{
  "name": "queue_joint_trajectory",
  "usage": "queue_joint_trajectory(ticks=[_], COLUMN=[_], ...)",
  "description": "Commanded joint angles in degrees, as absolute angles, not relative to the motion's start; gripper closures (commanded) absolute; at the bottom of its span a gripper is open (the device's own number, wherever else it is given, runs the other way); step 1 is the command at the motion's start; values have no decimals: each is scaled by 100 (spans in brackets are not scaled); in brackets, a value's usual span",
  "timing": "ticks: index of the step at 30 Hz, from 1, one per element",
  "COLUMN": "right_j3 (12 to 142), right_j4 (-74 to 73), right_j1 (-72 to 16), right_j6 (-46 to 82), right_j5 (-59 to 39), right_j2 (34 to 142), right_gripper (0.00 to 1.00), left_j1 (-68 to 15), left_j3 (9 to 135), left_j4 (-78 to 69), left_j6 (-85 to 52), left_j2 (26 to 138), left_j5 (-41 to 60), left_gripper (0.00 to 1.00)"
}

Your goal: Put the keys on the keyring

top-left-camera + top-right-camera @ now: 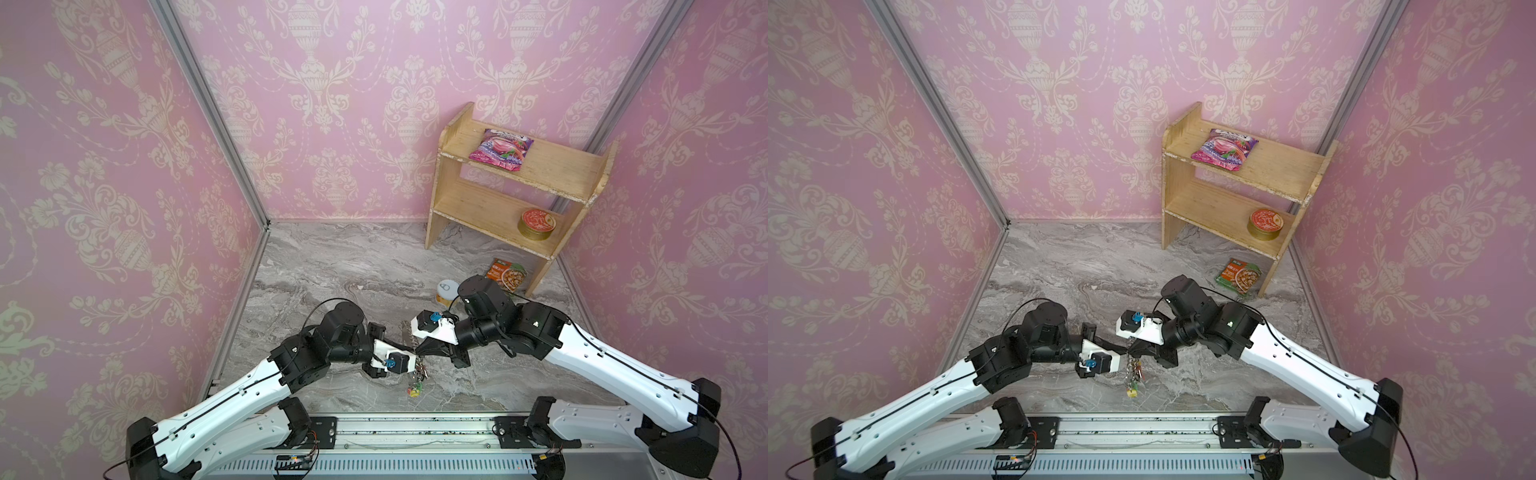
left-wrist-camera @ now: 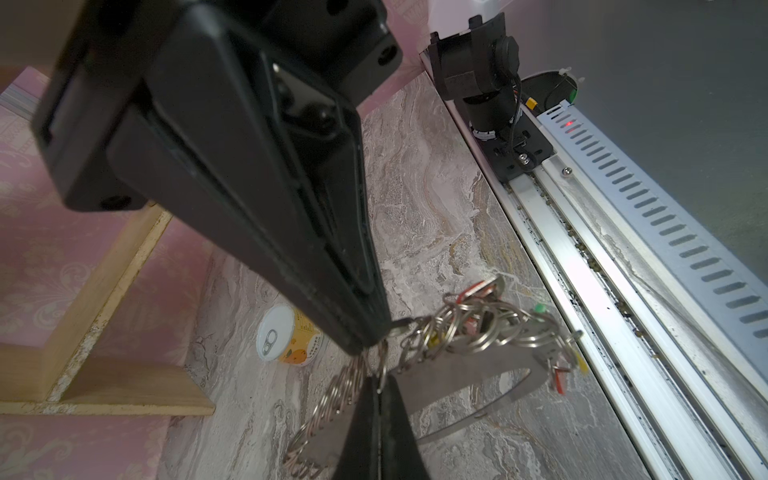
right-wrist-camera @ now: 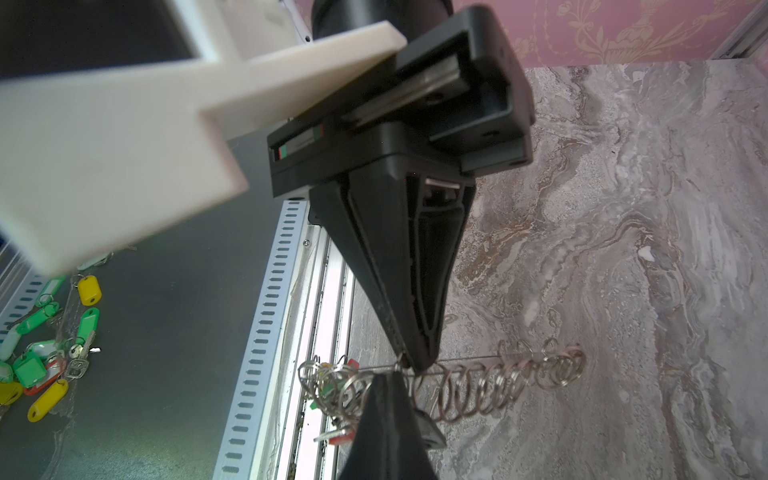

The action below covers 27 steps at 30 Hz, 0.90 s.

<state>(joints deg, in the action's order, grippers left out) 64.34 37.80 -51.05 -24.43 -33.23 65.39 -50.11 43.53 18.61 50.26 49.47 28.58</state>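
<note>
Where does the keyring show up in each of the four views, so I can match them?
In a top view: keyring low, just right of centre, coloured tags dangling.
In a top view: keyring low, just left of centre.
Left wrist: keyring, flat loop with bunched rings, near the slotted grey cable duct.
Right wrist: keyring, a row of rings strung along it.
Shared landmark: slotted grey cable duct.
</note>
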Motion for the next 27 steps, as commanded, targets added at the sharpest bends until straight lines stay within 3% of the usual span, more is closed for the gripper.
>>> queue_joint_trajectory(ticks=[1, 27], right_j3=[6521, 6515], right_j4=[4241, 4257], right_j1=[-5256, -5250], right_j6=[-2488, -2479], right_j5=[-3810, -3810], right_j2=[6516, 6481], right_gripper=[100, 100], left_j1=[-4966, -4878], left_j3=[4500, 4535], left_j4=[1454, 1461], left_j6=[4902, 4817], left_j2=[4869, 4894], left_j5=[2542, 2531], left_gripper=[100, 100])
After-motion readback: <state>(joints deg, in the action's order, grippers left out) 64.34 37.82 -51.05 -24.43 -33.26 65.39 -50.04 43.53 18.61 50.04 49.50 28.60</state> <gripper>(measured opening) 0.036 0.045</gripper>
